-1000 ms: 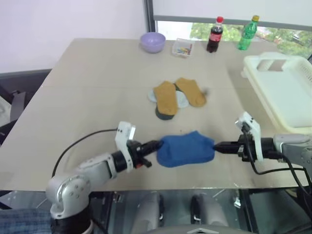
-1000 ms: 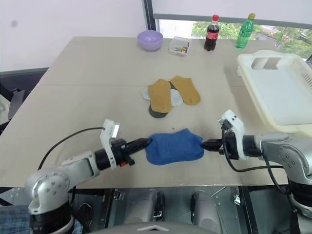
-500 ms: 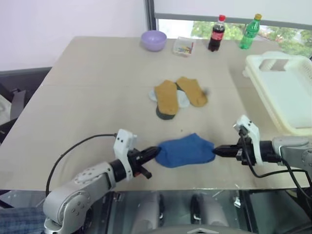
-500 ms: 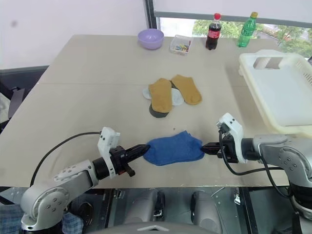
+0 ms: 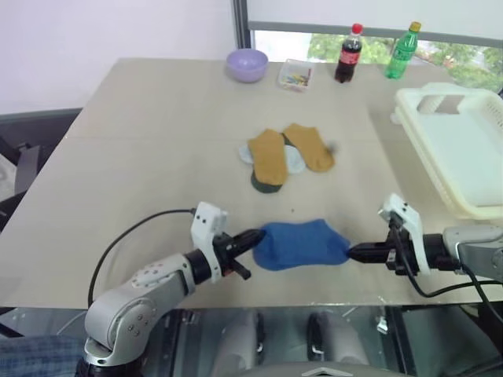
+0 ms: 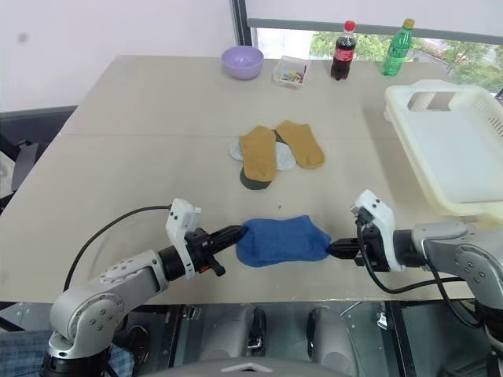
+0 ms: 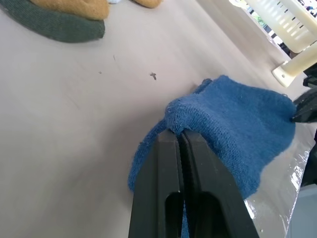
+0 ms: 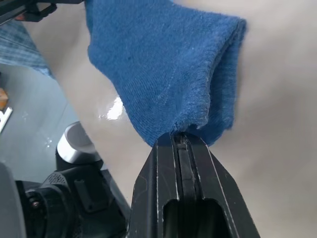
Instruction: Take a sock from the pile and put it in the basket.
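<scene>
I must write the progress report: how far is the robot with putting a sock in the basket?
Done: a blue sock is off the pile. In hand: the left gripper and right gripper each pinch one end, stretching it near the table's front edge. Left: carry it to the basket, whose visible part holds no sock.

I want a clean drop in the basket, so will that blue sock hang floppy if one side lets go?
Probably floppy: the blue sock sags between both pinching grippers. Likely light, since thin fingers hold it. Its knit looks unlikely to slip.
</scene>
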